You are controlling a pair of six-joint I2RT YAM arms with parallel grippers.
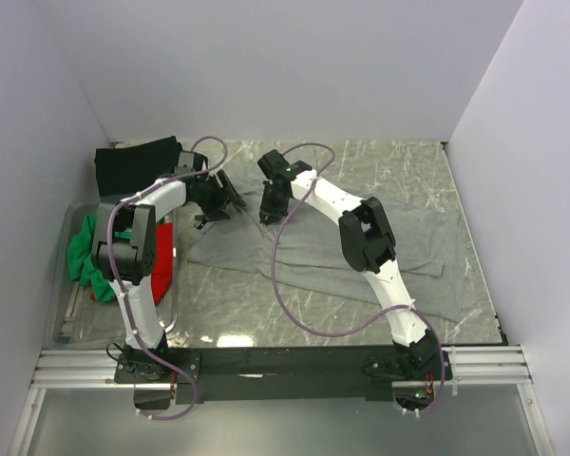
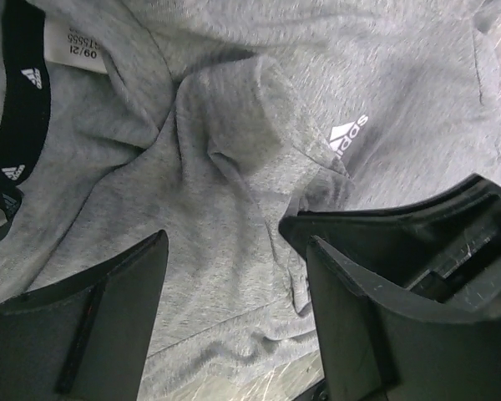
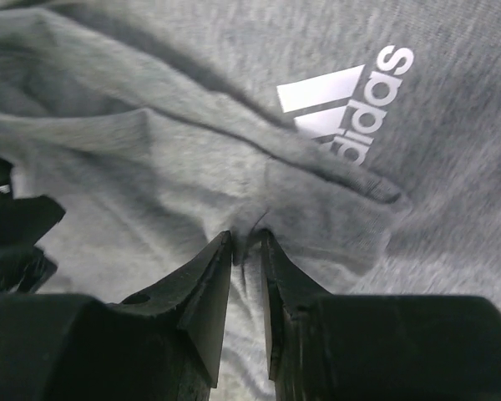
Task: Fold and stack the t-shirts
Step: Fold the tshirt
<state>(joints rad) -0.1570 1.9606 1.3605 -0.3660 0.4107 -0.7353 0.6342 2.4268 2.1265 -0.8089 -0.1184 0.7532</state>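
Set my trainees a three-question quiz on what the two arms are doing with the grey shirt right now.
1. True or false: the right fingers pinch a fold of the heather-grey cotton t-shirt.
2. Which stand wide apart, gripping nothing? A left fingers; B right fingers.
3. Fill in: the white printed logo reads ____.
Key: 1 true; 2 A; 3 adidas.

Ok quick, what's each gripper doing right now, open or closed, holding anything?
Left gripper: open, empty, above the grey t-shirt.
Right gripper: shut, pinching a fold of the grey t-shirt.
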